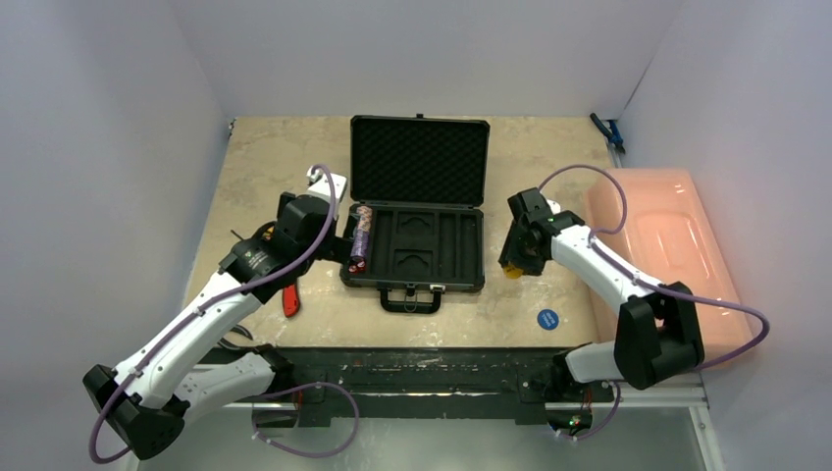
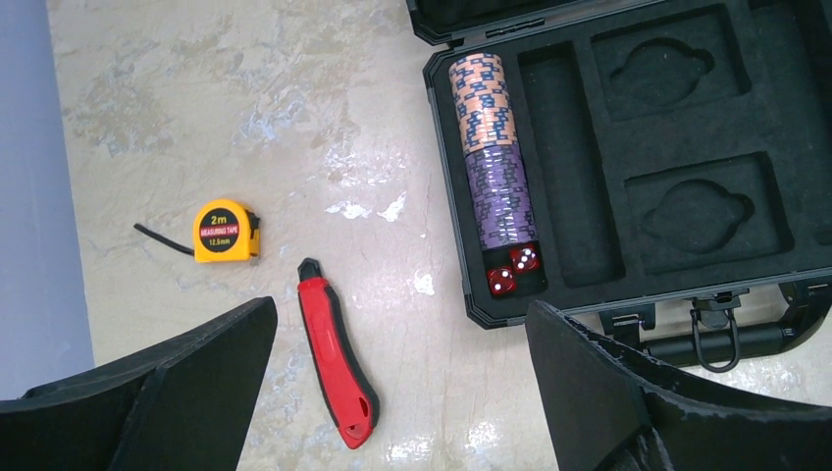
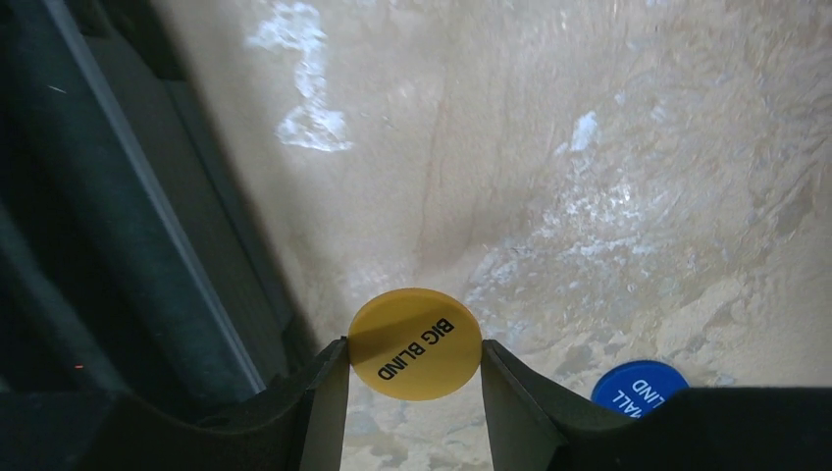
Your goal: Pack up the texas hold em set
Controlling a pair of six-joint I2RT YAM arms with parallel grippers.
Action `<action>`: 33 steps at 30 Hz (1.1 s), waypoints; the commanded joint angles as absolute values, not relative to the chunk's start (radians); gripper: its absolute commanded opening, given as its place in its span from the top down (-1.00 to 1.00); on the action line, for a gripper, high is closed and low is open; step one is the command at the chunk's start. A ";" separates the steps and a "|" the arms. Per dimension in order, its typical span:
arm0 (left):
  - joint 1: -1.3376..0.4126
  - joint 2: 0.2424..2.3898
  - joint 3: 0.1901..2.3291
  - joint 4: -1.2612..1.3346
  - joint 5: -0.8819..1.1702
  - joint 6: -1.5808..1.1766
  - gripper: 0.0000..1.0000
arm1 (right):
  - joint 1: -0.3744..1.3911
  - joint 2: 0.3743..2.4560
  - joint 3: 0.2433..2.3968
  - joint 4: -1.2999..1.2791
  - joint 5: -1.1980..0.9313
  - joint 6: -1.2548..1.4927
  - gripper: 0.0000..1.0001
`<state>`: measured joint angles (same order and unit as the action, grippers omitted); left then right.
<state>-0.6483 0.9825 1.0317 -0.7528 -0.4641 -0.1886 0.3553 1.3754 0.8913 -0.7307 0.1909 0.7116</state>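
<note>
Yellow disc (image 3: 415, 342) stamped BIG BLIND sits pinched edge to edge in the right gripper (image 3: 413, 346), a black finger pressed against each side, just right of the open black briefcase (image 1: 420, 162); whether it rests on the table (image 1: 285, 157) is unclear. A blue disc (image 3: 638, 388) lies flat nearby, partly hidden behind one finger. The left gripper (image 2: 400, 309) hangs with jaws spread wide and nothing between them, above the case's near-left corner. In the tray's leftmost slot lie an orange chip stack (image 2: 481, 98) and a purple chip stack (image 2: 500, 201) end to end, with two red dice (image 2: 525, 259) at the near end. A red-handled knife (image 2: 337, 358) and yellow tape measure (image 2: 226, 232) lie left of the case, a pink bin (image 1: 667, 255) at far right
</note>
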 commanded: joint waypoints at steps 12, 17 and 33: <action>-0.638 0.903 1.015 -0.720 -0.465 -0.168 -1.00 | 0.413 1.436 1.223 -0.819 0.199 0.650 0.33; -0.638 0.893 1.016 -0.722 -0.460 -0.176 -1.00 | 0.487 1.510 1.336 -0.818 0.200 0.662 0.33; -0.636 0.838 1.014 -0.721 -0.472 -0.173 -1.00 | 0.691 1.832 1.634 -0.803 0.203 0.682 0.33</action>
